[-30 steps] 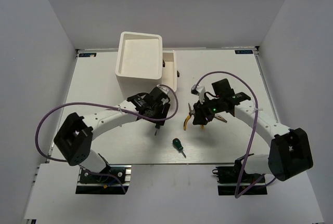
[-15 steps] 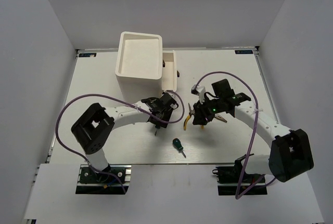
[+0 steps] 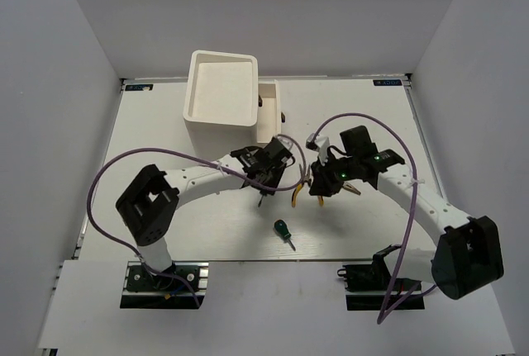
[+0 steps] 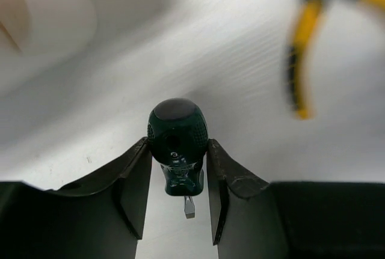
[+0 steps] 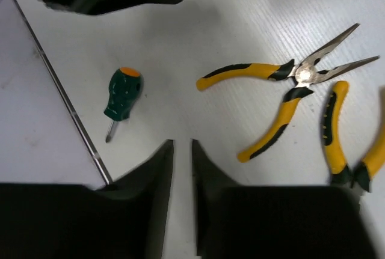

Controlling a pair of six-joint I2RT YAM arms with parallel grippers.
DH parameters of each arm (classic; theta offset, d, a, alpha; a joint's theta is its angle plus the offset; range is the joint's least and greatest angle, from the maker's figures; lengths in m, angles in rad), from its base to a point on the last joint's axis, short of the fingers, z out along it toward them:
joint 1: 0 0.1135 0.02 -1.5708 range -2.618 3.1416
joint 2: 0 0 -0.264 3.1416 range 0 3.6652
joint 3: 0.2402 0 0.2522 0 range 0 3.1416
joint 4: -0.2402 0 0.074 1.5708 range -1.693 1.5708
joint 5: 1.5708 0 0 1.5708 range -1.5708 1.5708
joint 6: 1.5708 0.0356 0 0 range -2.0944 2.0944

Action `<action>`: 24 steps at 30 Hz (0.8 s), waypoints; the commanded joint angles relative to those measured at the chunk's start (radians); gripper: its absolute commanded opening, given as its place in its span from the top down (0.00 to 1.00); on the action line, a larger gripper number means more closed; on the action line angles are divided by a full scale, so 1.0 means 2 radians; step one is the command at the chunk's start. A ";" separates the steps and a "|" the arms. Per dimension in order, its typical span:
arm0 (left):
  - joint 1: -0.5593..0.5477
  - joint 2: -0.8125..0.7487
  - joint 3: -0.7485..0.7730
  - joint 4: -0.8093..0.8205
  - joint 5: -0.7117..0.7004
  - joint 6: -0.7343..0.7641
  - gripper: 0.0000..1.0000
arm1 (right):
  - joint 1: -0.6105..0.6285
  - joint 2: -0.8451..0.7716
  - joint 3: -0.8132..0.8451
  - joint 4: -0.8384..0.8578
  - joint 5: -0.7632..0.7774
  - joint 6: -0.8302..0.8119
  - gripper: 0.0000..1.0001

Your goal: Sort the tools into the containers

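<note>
L pincer [image 4: 177, 148] clenched on stubby screwdriver [image 4: 177, 124] by its handle, above tabletop [image 4: 240, 60]. Prob. light, stiff, textured handle: best hold there. R pincer [image 5: 181, 146] near-closed, empty, over pliers [image 5: 283, 100].

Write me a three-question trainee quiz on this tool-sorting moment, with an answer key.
1. True or false: the left gripper is empty.
2. How many yellow-handled pliers lie on the table in the right wrist view? A) one B) two C) three
3. Fill in: the loose screwdriver on the table has a green handle with an ____ cap.
Key: 1 false, it is shut on a stubby green-handled screwdriver. 2 B. 3 orange.
</note>
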 commanded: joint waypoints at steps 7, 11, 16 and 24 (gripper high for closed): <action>-0.015 -0.036 0.237 -0.058 -0.042 0.034 0.90 | -0.005 -0.086 -0.048 -0.028 0.030 0.010 1.00; -0.001 0.009 0.305 -0.074 -0.116 0.034 0.90 | -0.009 -0.106 -0.063 -0.027 0.037 0.016 1.00; 0.004 0.116 0.449 -0.142 -0.208 0.062 0.90 | -0.015 -0.117 -0.063 -0.027 0.040 0.018 1.00; 0.021 0.190 0.516 -0.163 -0.251 0.072 0.91 | -0.022 -0.130 -0.070 -0.023 0.043 0.025 1.00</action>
